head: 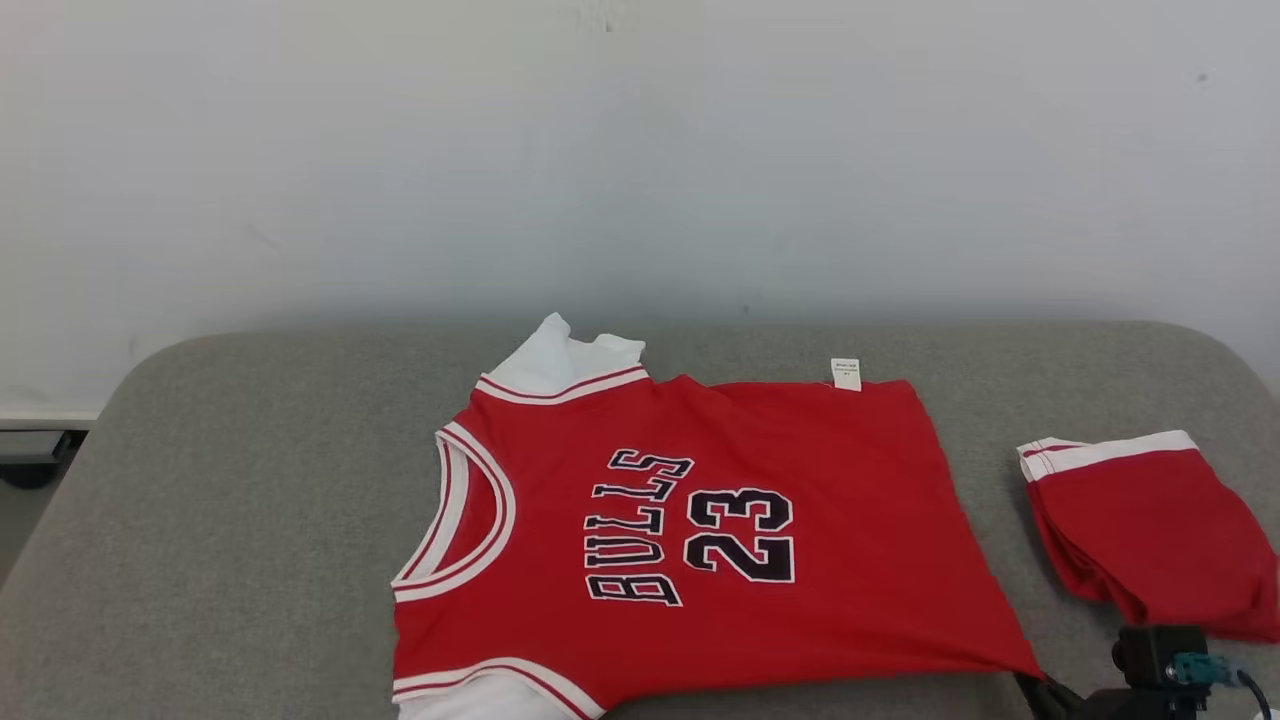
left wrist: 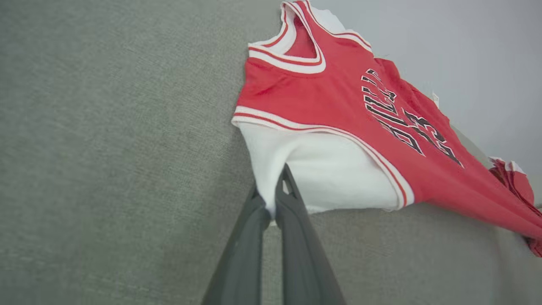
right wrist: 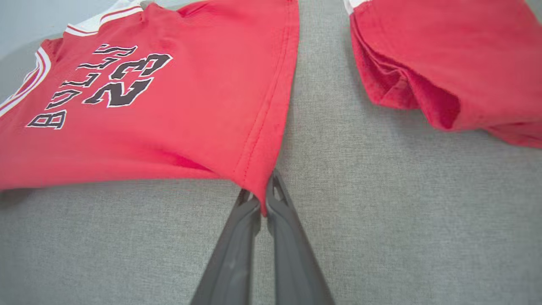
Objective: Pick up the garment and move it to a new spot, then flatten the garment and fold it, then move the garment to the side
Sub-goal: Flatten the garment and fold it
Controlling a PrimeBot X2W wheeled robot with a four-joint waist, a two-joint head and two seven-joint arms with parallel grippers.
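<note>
As its two arms grip the near edge of a red Bulls jersey (head: 700, 520), the robot appears to be midway through the job. The jersey lies spread face up near the middle of the table (head: 250, 500), neck toward the robot's left and hem toward its right. The move and much of the flattening look done, while the fold and the shift to the side remain. The left gripper (left wrist: 271, 190) has its jaws closed tight on the white sleeve (left wrist: 330, 169) at the near corner, and the right gripper (right wrist: 260, 192) has its jaws clamped on the red hem corner. A folded red cloth (head: 1150, 530) with white trim lies near the hem, apart from it. Grey woven fabric covers the round-cornered table, which stands against a plain pale wall (head: 640, 150).
</note>
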